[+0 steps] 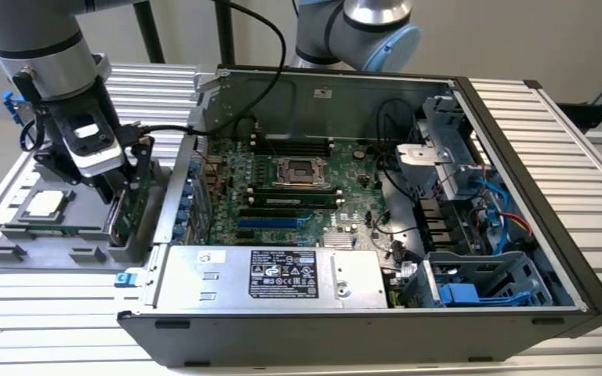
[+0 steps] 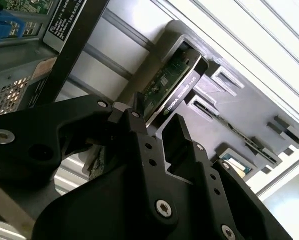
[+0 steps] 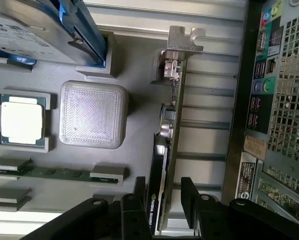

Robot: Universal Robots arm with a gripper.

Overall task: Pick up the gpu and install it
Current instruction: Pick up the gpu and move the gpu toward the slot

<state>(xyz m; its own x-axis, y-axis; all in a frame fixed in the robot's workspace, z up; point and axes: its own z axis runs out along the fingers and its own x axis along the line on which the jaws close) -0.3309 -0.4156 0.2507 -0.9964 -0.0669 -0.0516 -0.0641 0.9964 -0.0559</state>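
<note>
The black pincer (image 3: 162, 192) sits nearest in both wrist views, its jaws parted and straddling the middle of the gpu (image 3: 165, 150). One finger (image 3: 139, 197) lies close against the black shroud, and the other stands just off the green board. The open sheet-metal computer case (image 1: 385, 329) lies just beside. The gpu stands on edge in the matte grey tray (image 3: 139, 125), with its silver bracket (image 3: 182, 40) at one end.

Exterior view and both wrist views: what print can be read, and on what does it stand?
gpu: white lettering on its shroud edge, with the open gripper astride the card; it reads NVIDIA QUADRO.
Power supply label: print too small to read.
Case rear stickers: too small to read.
</note>
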